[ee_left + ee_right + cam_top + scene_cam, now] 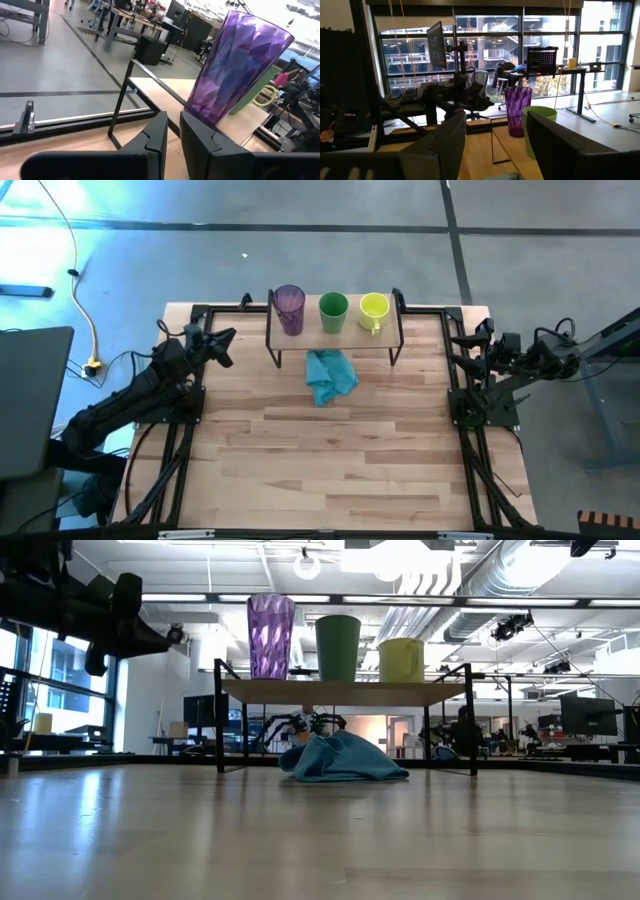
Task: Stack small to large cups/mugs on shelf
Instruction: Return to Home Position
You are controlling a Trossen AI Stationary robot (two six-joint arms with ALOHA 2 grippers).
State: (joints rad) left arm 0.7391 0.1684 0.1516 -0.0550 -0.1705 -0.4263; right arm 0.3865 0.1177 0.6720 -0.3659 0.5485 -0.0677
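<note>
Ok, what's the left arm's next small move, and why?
Probably ease the left tool straight back from the purple tumbler: it holds nothing, and the tumbler, green cup and yellow-green mug already stand on the shelf. The right tool waits aside.

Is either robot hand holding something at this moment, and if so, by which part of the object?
Nothing is held. The left hand is empty, near the purple tumbler; the right hand is open and empty.
</note>
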